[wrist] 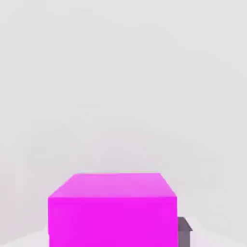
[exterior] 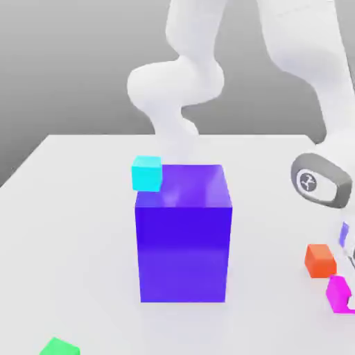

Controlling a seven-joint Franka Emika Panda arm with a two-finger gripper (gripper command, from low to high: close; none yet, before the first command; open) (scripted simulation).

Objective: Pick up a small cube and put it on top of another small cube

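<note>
My jaws close on the magenta cube [exterior: 338,294], so grasping seems done; carrying and stacking onto the green cube [exterior: 60,347] remain

This is a simulated robotics lab, a rendered scene and no real room. A smooth white arm [exterior: 173,83] comes in from twelve o'clock in the exterior view and bends round to three o'clock, where its grey-ringed joint [exterior: 322,182] carries a round logo. Under it lies a plain white table [exterior: 76,229], with a bare grey backdrop [exterior: 90,62] from ten to two o'clock. Flat-coloured test blocks mark the place too: blue [exterior: 184,253] at the centre, cyan [exterior: 146,174] toward eleven, orange [exterior: 319,261] and magenta [exterior: 338,294] toward four, green [exterior: 60,347] toward seven.
</note>
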